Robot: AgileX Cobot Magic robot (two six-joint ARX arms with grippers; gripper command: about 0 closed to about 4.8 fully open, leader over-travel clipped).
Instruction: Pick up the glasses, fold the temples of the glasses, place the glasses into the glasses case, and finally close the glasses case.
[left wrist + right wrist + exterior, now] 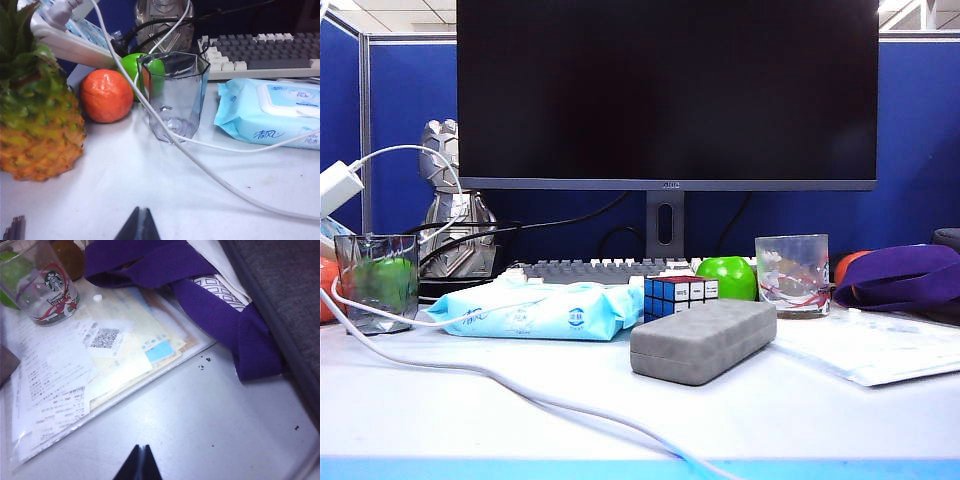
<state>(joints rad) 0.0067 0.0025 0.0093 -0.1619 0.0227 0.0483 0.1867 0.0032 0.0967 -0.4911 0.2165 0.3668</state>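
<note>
Exterior view: glasses case (pixel 703 340) lies closed on the white counter (pixel 620 410), centre-right, angled, touched by neither pincer. Glasses themselves not visible in any view. Just behind the case sits a Rubik's cube (pixel 680 296), with a green apple (pixel 727 277) beside that. Light-blue wipes packet (pixel 542 311) lies left of the case; printed tumbler (pixel 792 274) and a sleeve of papers (pixel 880 350) lie to its right, purple strap (pixel 900 275) further right. Keyboard (pixel 595 269) and dark monitor (pixel 667 92) stand behind.

Left pincer (pixel 139 227) is clenched, holding nothing, over bare counter near a clear tumbler (pixel 172 95), an orange (pixel 106 95) and a pineapple (pixel 37 115); a white cable (pixel 210 172) runs across.

Right pincer (pixel 140 465) is clenched, holding nothing, over bare counter beside the papers.
</note>
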